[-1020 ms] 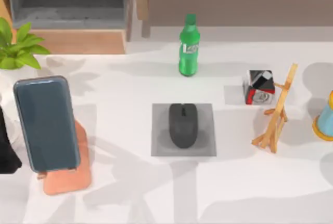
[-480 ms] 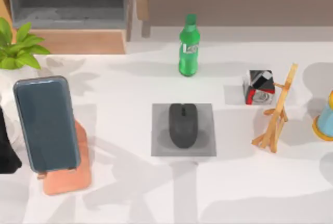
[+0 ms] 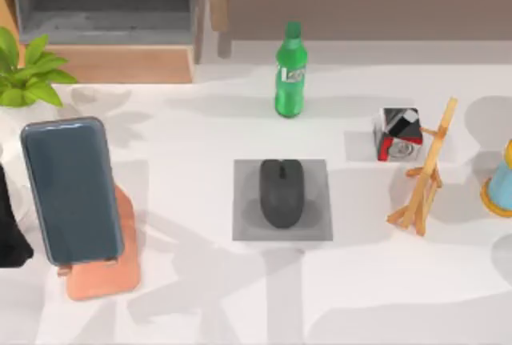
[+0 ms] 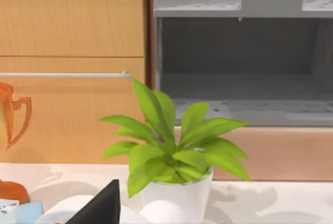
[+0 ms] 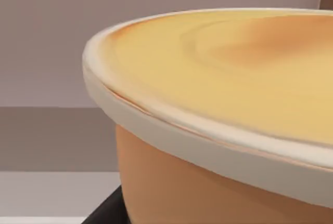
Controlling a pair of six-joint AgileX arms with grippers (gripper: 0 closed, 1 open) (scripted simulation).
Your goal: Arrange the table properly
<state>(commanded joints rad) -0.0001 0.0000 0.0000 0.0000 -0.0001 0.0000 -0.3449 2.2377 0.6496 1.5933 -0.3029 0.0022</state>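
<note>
The white table (image 3: pixel 184 137) carries a black mouse (image 3: pixel 282 193) on a grey mat (image 3: pixel 244 225) at its middle. At the left a dark phone (image 3: pixel 70 189) leans on an orange stand (image 3: pixel 120 273). A green bottle (image 3: pixel 290 73) stands upright behind the mat. To the right are a black, white and red cube (image 3: pixel 398 133) and a wooden easel (image 3: pixel 426 173). My left arm (image 3: pixel 8 225) sits parked at the table's left edge; a dark tip of its gripper (image 4: pixel 101 208) points toward a potted plant (image 4: pixel 171 146). The right wrist view has an orange bowl with a cream rim (image 5: pixel 223 104) very close.
A potted plant (image 3: pixel 28 73) stands at the back left. A blue and yellow object (image 3: pixel 500 185) sits at the right edge. Wooden furniture with a grey recess (image 3: pixel 104 1) runs behind the table. An orange jug (image 4: pixel 10 115) is beside the plant.
</note>
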